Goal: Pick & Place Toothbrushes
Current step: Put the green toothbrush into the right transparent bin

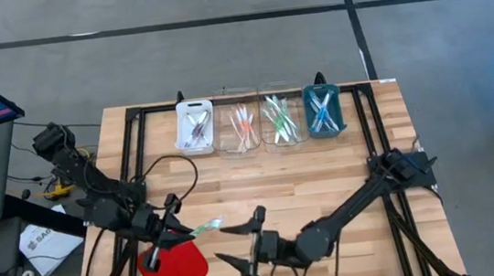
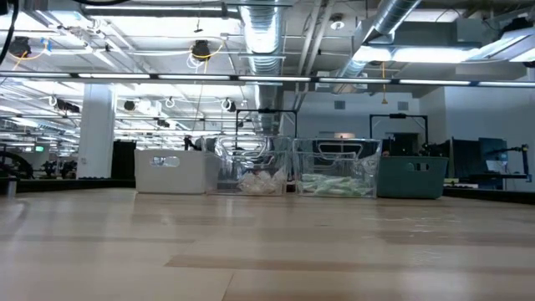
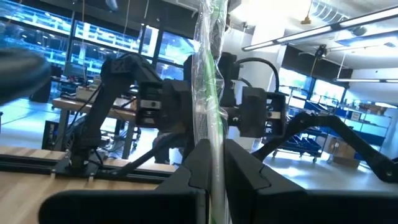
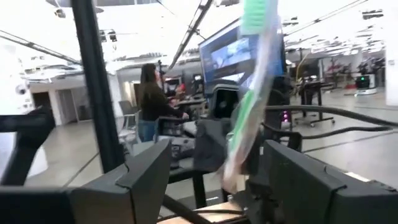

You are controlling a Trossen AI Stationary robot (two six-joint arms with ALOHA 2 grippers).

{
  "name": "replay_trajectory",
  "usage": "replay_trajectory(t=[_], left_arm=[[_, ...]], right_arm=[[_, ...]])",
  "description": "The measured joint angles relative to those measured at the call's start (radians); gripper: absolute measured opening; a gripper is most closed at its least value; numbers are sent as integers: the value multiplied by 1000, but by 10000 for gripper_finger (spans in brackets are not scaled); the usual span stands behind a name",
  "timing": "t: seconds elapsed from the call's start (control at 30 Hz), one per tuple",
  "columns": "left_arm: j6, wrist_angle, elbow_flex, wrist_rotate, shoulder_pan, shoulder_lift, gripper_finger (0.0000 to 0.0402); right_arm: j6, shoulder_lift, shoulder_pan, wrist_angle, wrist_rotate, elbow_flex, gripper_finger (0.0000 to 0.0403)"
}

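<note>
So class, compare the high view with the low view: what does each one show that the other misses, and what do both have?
Only the high view shows both arms, the left gripper shut on a wrapped green toothbrush beside the red pad, and the right gripper with fingers open facing it.

Only the low view shows the room behind, with ceiling ducts and lights.

Both show the wooden table and the row of four trays.

The middle of the pale wooden surface [image 1: 260, 178] is bare. Four small trays [image 1: 260, 118] block the far edge. A flat red square pad [image 1: 174, 269] lies near the front.
</note>
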Motion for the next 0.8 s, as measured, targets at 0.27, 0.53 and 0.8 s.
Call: replay_trajectory(t=[0.27, 0.53, 0.8], left_arm=[[1, 7, 0, 0, -5, 0, 15], [12, 14, 0, 0, -3, 0, 15], [41, 16, 0, -36, 11, -1, 15]], right_arm=[[22, 0, -63, -3, -43, 0, 248], [58, 0, -97, -3, -53, 0, 248], [105, 0, -119, -2, -124, 0, 248]])
